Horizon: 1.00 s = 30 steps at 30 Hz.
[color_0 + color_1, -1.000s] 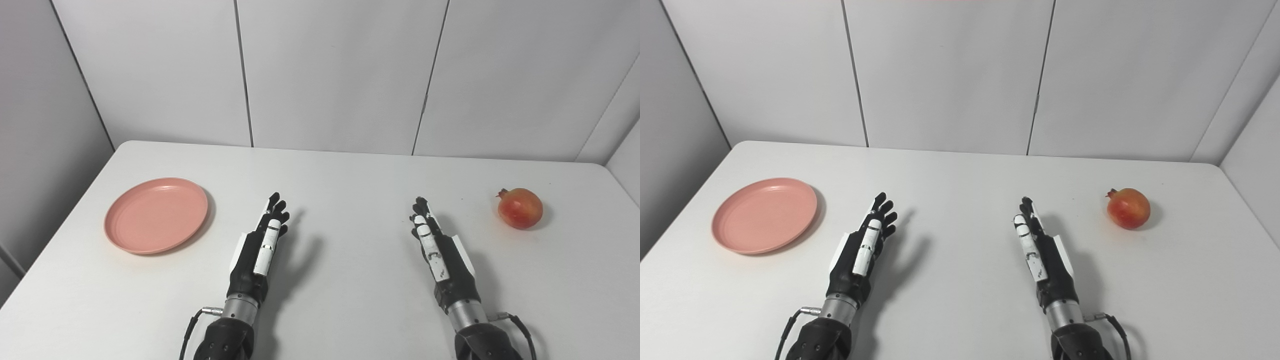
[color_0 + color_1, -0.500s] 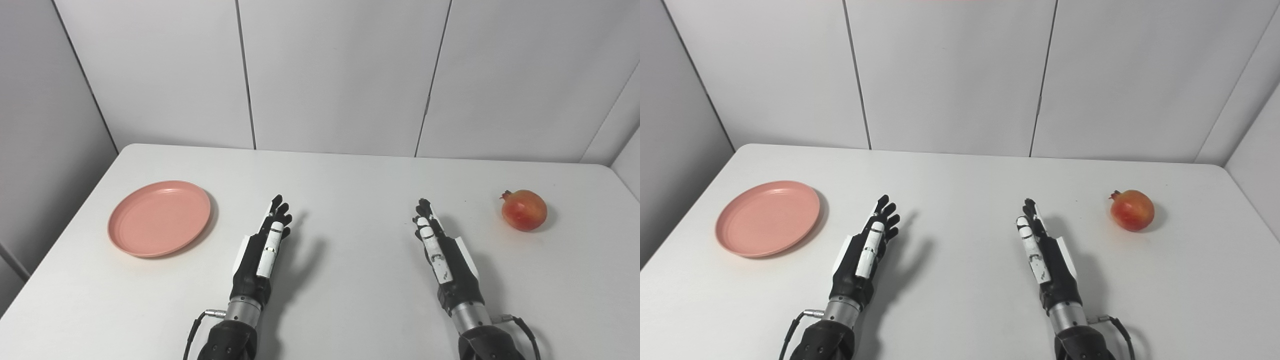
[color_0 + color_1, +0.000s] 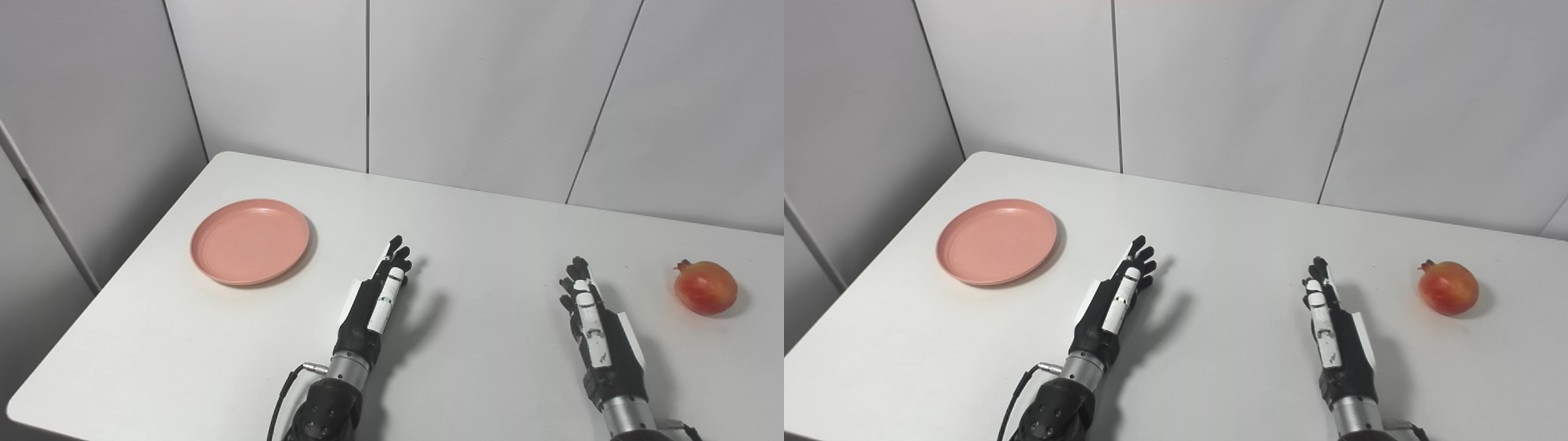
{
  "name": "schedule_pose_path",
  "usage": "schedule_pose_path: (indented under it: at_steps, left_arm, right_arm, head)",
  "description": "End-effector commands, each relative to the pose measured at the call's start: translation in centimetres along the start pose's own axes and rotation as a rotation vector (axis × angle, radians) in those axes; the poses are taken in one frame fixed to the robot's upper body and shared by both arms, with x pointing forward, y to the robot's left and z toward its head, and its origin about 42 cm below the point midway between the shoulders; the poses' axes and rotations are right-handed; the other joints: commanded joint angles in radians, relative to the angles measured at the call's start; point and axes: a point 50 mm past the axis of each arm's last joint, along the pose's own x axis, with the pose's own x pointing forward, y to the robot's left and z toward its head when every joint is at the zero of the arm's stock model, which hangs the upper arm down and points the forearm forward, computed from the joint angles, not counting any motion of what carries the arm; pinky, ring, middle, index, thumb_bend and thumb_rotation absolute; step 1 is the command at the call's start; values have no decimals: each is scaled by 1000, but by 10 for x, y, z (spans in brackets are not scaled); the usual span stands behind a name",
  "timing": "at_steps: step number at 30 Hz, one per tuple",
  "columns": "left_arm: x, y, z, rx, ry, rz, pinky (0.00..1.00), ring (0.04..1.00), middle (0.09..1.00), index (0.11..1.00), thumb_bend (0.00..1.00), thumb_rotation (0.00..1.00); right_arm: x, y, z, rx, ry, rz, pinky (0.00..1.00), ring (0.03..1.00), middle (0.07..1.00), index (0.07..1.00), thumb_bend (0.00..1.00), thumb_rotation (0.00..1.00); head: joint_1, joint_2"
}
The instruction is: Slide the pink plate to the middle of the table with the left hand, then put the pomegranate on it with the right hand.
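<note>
With both the left hand (image 3: 375, 300) and right hand (image 3: 597, 334) open and empty, the plate (image 3: 250, 241) near the table (image 3: 478, 220) edge risks skidding off if pushed crookedly, while the pomegranate (image 3: 705, 287) may roll.

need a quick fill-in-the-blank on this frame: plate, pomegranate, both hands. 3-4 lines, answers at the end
1. The pink plate lies on the table's ____ side, with nothing on it.
2. The pomegranate sits beyond the ____ hand, on the table.
3. The left hand holds ____, its fingers stretched out.
4. The right hand is ____ and apart from the fruit.

Missing words: left; right; nothing; open
</note>
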Motion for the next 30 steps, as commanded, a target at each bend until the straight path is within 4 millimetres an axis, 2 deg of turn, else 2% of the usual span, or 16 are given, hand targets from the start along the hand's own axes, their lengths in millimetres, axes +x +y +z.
schedule_pose_path:
  at_steps: [1, 5, 11, 30]
  left_arm:
    - [11, -15, 11, -1, -54, -18, 930, 944, 962, 956, 384, 1000]
    - [11, -23, 8, 1, -33, -13, 935, 946, 960, 953, 376, 1000]
    - [11, -30, 6, 5, -9, -5, 954, 948, 956, 952, 409, 1000]
    - [13, -32, 4, 15, -8, -7, 969, 952, 959, 955, 437, 1000]
  right_arm:
    - [4, -3, 16, -9, -110, 20, 1000, 1000, 1000, 1000, 155, 1000]
    - [2, -10, 14, -22, -116, 34, 1000, 1000, 1000, 1000, 156, 1000]
    - [2, -13, 12, 11, -123, 34, 1000, 1000, 1000, 1000, 134, 1000]
    - [1, -12, 12, 12, -116, 26, 1000, 1000, 1000, 1000, 85, 1000]
  head:
    - [18, -12]
    - [58, -36]
    - [98, -52]
    - [100, -70]
